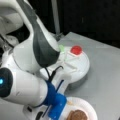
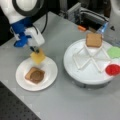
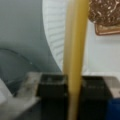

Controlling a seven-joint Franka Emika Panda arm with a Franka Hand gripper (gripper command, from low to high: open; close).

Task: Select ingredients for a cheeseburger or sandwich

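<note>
In a front view my gripper [image 2: 36,49] is shut on the yellow cheese square [image 2: 38,57] and holds it by its top edge. The cheese hangs just above the far rim of the white paper plate [image 2: 50,73]. On the plate lies the started cheeseburger, a brown patty [image 2: 36,75] on a tan bread square [image 2: 28,75]. The wrist view shows the cheese [image 3: 75,45] edge-on between the black fingers [image 3: 51,86], with the patty [image 3: 105,12] and bread [image 3: 107,30] beyond. On the tray stay more ingredients: a bread square [image 2: 94,40], green lettuce [image 2: 114,52] and a red disc [image 2: 112,69].
The white divided round tray [image 2: 83,73] stands at a front view's right, and shows again as the tray [image 1: 82,65] behind the arm, with the red disc [image 1: 76,50] and lettuce [image 1: 62,47] on it. Dark equipment [image 2: 92,17] sits along the table's far edge.
</note>
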